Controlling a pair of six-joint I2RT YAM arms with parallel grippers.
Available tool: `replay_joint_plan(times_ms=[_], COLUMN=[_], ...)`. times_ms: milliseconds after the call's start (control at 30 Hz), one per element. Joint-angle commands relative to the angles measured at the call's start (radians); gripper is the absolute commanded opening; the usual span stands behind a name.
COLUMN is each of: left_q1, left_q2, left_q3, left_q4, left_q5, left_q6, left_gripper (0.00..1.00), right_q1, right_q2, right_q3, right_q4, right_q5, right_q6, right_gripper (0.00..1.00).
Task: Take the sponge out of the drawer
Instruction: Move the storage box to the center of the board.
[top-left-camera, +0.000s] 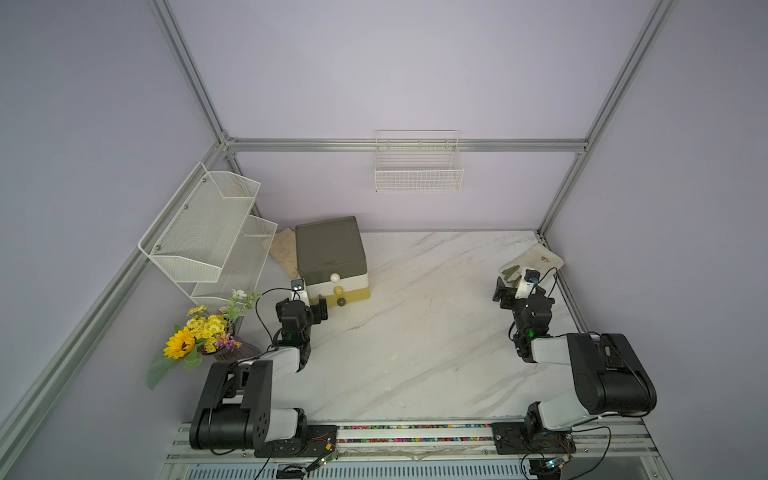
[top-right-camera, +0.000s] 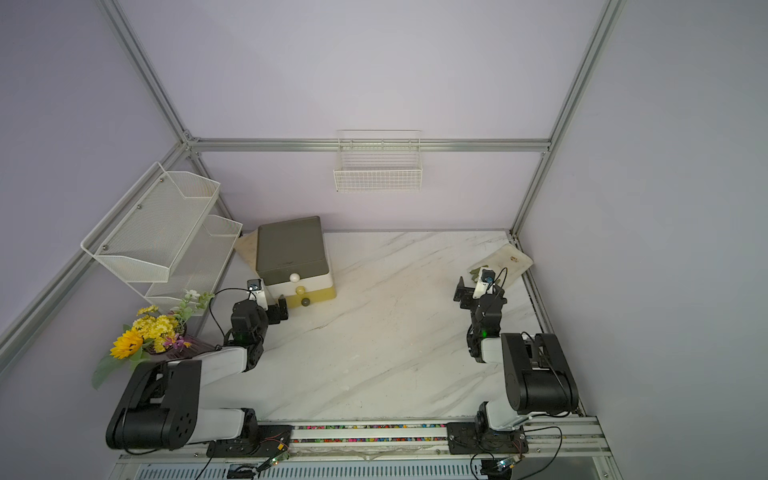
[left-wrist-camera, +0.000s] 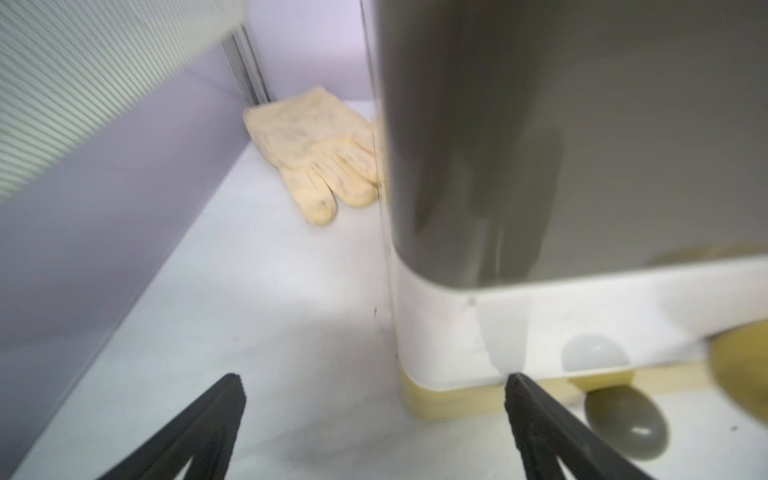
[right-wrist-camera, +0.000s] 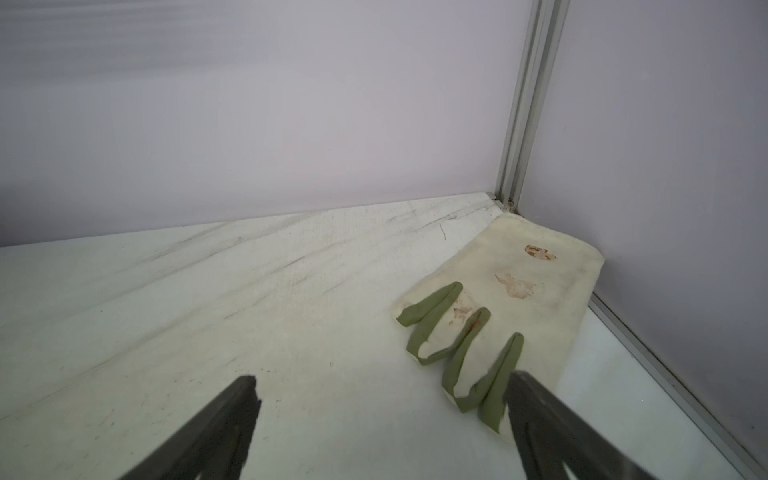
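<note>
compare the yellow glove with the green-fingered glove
The yellow glove is plain yellow; the green-fingered glove is off-white with green finger edges and brown stains. The yellow glove is partly hidden behind the drawer unit; the green-fingered glove lies in the open. Both lie flat on the table.

White stone-look table top (top-left-camera: 415, 332) with thin grey streaks, in both top views. Standing on it near the far left corner, a small plastic drawer box (top-left-camera: 328, 253): grey on top, white in the middle, yellow at the bottom, round knobs on the front. Just beside that box, toward the corner, a pale yellow cloth glove (left-wrist-camera: 309, 145), lying flat. In the far right corner, a white cloth glove with green finger strips (right-wrist-camera: 511, 286), flat too, with brown spots. At the left edge, a dark purple vase of yellow flowers (top-left-camera: 210, 336)
</note>
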Motion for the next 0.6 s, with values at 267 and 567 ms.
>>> replay_joint_plan(times_ms=[267, 567], left_q1=[-0.040, -0.073], left_q2=[-0.330, -0.544], left_q3=[0.119, 0.206], left_q4=[-0.309, -0.416], left_q5=[0.028, 0.133], left_q6=[-0.158, -0.140], left_gripper=[1.00, 1.00], right_q1=[0.102, 0.389], right_q2=[-0.294, -0.189], right_q3=[0.208, 0.529], right_q4=[-0.521, -0.794], right_q5=[-0.202, -0.137], right_q6=[0.236, 0.294], right_gripper=[0.96, 0.93])
